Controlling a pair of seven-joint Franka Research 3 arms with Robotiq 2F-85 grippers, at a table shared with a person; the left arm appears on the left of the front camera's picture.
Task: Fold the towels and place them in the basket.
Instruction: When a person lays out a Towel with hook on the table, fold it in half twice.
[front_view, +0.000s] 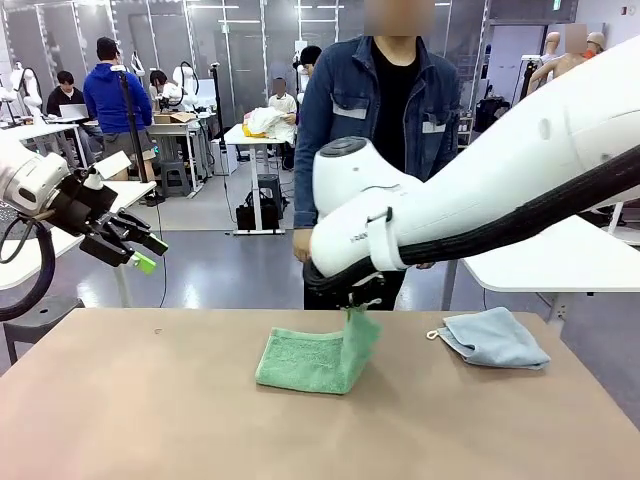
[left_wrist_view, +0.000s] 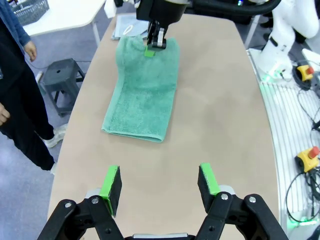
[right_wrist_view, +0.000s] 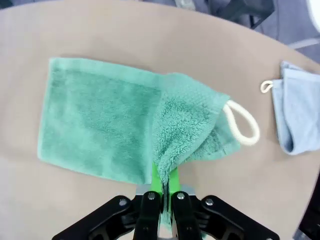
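Right tool pinches green towel edge, lifted; left tool agape aloft.

Robotics lab: worktables, distant people.

No print, label or number is legible anywhere. A dark mark sits on the white right robot arm's wrist housing, but it is too small to read.

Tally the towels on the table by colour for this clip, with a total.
Green towel: 1, one end lifted by the right end effector
Light blue towel: 1, lying on the table
Total: 2
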